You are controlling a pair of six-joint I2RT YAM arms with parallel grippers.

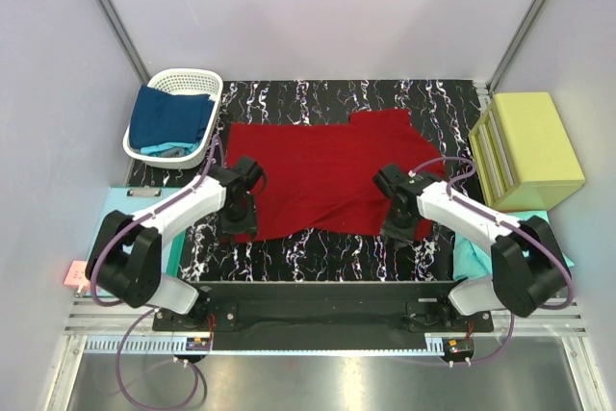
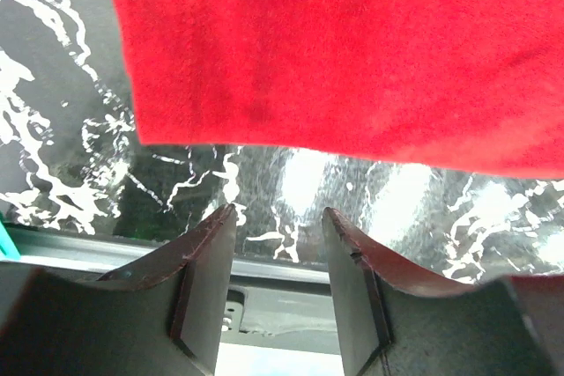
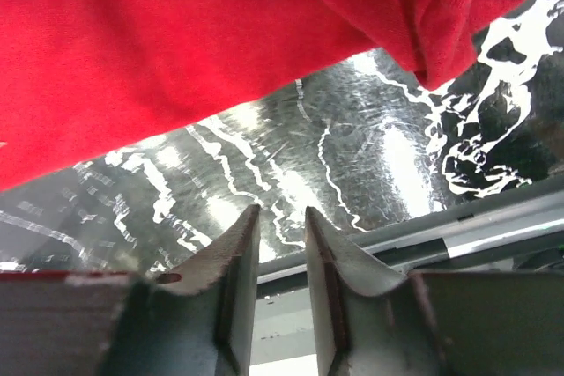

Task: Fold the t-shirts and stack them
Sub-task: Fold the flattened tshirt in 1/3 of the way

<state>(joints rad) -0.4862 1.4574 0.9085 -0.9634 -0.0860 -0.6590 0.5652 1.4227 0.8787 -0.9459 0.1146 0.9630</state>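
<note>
Top external view showed the dark red t-shirt [image 1: 322, 175] spread flat and unfolded across the middle of the black marbled table [image 1: 289, 98]. You were therefore at the first fold of this shirt, which was judged early in the task. The left gripper [image 2: 278, 213] stood at the near left hem, jaws apart and empty. The right gripper [image 3: 282, 213] stood by the near right edge, jaws narrowly apart and likewise empty. In both wrist views the hem lay just beyond the fingertips, not between them. Your next move probably called for lowering each gripper onto the hem, pinching the cloth, and carrying it evenly toward the far edge. The cloth was a soft matte knit with a stitched hem, and its right corner was bunched. The tabletop was hard and glossy. A navy blue t-shirt [image 1: 171, 115] waited in the white lattice basket [image 1: 183, 75] at far left.
</note>
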